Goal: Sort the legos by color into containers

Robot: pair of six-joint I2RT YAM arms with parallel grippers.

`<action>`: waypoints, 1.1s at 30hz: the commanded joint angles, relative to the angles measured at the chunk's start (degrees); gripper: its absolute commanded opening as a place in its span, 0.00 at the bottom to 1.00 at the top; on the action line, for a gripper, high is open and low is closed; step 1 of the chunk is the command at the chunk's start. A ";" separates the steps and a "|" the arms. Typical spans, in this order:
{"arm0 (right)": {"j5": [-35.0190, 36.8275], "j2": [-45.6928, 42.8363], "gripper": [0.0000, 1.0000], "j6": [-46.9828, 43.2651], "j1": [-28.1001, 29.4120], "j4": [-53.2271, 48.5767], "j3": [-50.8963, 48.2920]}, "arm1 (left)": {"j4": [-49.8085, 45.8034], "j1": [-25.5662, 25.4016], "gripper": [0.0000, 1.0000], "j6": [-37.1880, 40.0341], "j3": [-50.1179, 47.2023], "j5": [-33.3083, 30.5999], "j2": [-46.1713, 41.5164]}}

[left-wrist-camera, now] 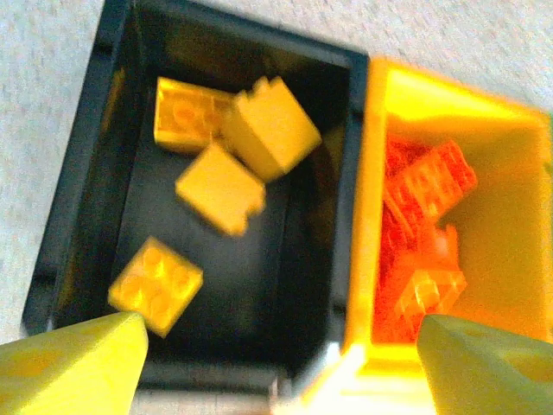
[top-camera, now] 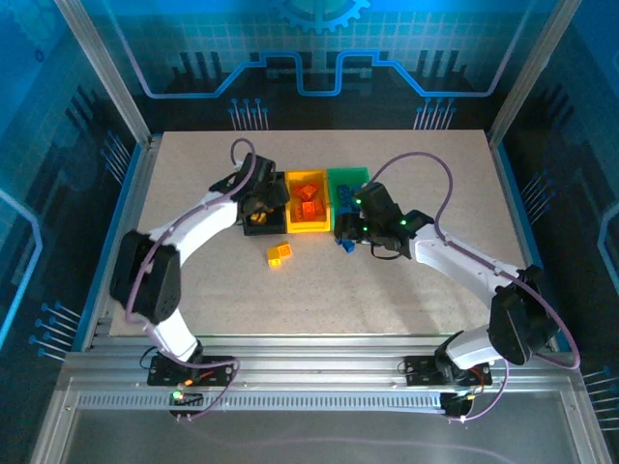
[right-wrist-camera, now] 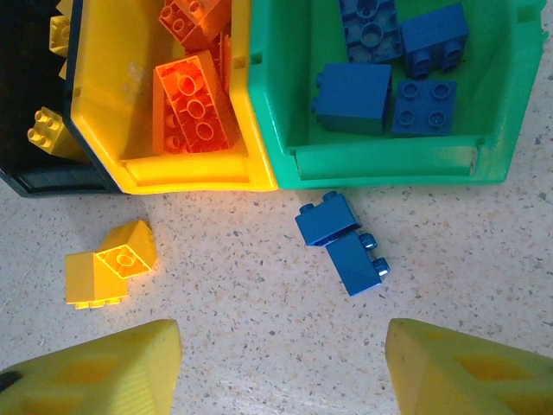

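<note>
My left gripper [top-camera: 263, 205] [left-wrist-camera: 278, 346] hangs open over the black bin [left-wrist-camera: 69, 216], with nothing between its fingers. Several yellow legos lie inside that bin, and one of them [left-wrist-camera: 220, 188] looks blurred. The yellow bin [left-wrist-camera: 363, 216] [right-wrist-camera: 190, 177] beside it holds orange-red legos [right-wrist-camera: 194, 99]. The green bin [right-wrist-camera: 380, 164] holds several blue legos [right-wrist-camera: 389, 69]. My right gripper [top-camera: 350, 230] [right-wrist-camera: 282, 346] is open above the table, in front of the green bin. Two blue legos [right-wrist-camera: 341, 242] lie on the table just ahead of its fingers. Two yellow legos [right-wrist-camera: 108, 264] [top-camera: 280, 254] lie to their left.
The three bins stand in a row at the middle back of the beige table [top-camera: 406, 290], side by side and touching. Both arms reach in toward the bins. Blue enclosure walls and a metal frame surround the table.
</note>
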 commanded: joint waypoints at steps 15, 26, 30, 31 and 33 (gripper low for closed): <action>-0.95 0.71 0.66 1.17 -0.64 1.52 -0.61 | 13.48 -6.64 0.77 -2.23 -26.80 8.68 -7.70; -0.74 0.61 0.66 1.20 -0.69 1.33 -0.43 | 12.99 -6.48 0.43 -0.54 -25.89 3.69 -3.60; -0.46 0.54 0.66 1.16 -0.68 1.21 -0.37 | 11.54 -6.51 0.32 -0.52 -26.39 3.58 -5.63; -0.37 0.45 0.66 1.13 -0.73 1.20 -0.34 | 10.75 -6.52 0.29 -0.52 -26.70 3.38 -6.83; -0.38 0.39 0.66 1.08 -0.80 1.25 -0.35 | 9.24 -6.52 0.26 -1.11 -27.67 2.81 -10.82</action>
